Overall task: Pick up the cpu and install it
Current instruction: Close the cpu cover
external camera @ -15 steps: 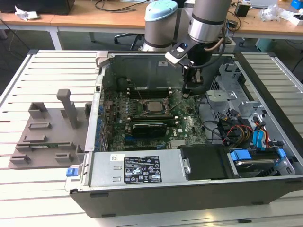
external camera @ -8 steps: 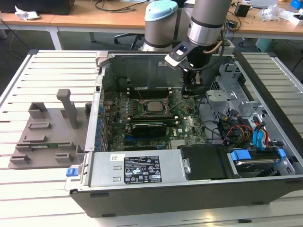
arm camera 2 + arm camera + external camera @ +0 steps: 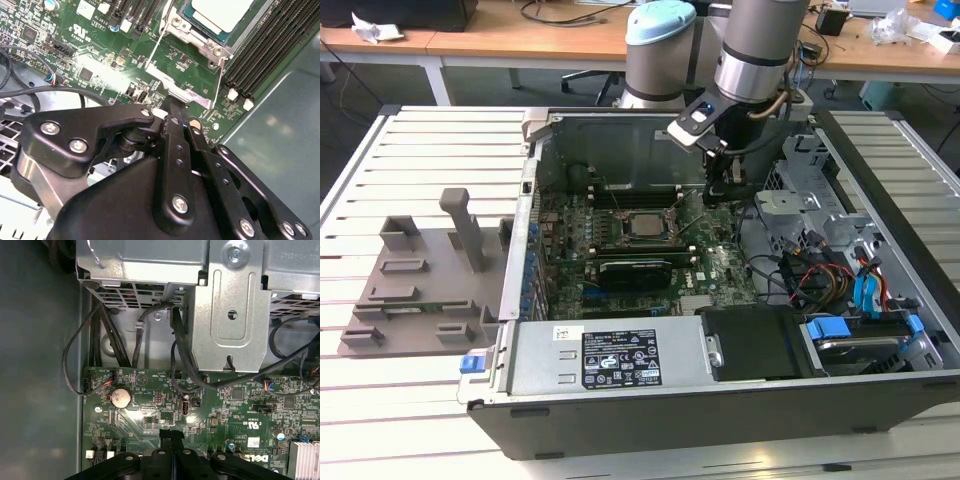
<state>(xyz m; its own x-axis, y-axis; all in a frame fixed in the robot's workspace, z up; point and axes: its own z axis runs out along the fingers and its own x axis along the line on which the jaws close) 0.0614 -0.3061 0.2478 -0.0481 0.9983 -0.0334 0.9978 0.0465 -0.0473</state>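
Observation:
The cpu lies flat inside its socket on the green motherboard in the open computer case, silvery top up. In the second wrist view the cpu sits within the metal socket frame. My gripper hangs inside the case, just to the exterior view's right of the socket. Its black fingers are pressed together in both wrist views, gripper and gripper, with nothing seen between them. The tips stand just above the board, beside the socket frame's metal tab.
A grey plastic tray with an upright post lies on the slatted table at the exterior view's left. A metal drive cage and loose cables crowd the exterior view's right side of the case. Memory slots border the socket.

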